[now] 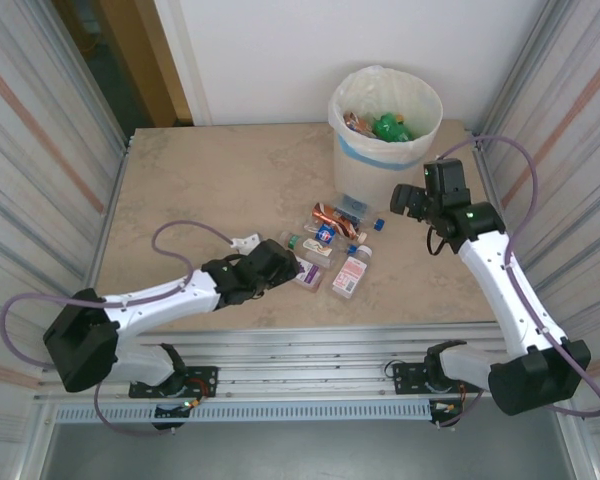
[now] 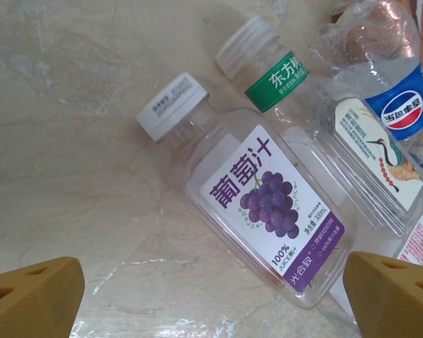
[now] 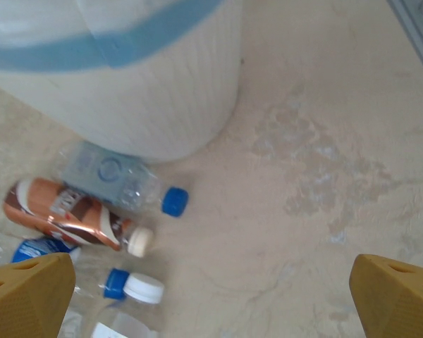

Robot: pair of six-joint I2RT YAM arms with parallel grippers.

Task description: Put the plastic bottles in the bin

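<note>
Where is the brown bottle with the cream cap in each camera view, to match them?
Top external: the brown bottle lies just in front of the bin.
Right wrist: lower left, below the bin wall, cap toward the right.
Left wrist: a brown patch at the top right may be it; I cannot tell.
Shared landmark, top and right wrist: the bin.

- The beige marbled tabletop (image 1: 180, 180) is lying bare across the left and upper left of the top view, leaving wide passage.
- Small clear plastic bottles (image 1: 348, 272) are crowding the centre.
- The tall round white plastic bin (image 1: 365, 172) is blocking the upper right.
- Ribbed metal side walls (image 1: 40, 150) are closing in both edges.
</note>
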